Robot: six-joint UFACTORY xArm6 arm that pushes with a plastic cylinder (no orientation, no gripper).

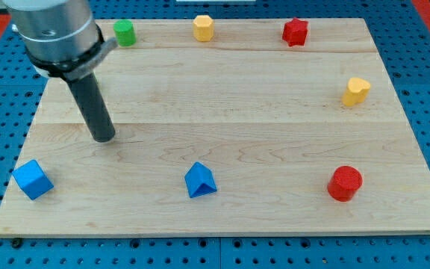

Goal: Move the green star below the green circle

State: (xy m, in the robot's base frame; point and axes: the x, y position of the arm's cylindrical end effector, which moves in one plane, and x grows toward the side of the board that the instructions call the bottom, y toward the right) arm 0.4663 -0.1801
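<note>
Plainly, in the one camera view, my tip [104, 139], a bare rod grasping nothing, stands on the worktop [275, 112] at the view's left, touching no block and well below the green circle [125, 33] at the top edge. No green star shows; the arm [54, 33] may hide it. I judge it best to locate it first, then push slowly from its far side.

No readable text, label or number shows anywhere

Cube [32, 179] bottom left, wedge [200, 181] bottom centre (on the board [237, 112]), cylinder [345, 183] bottom right.
</note>
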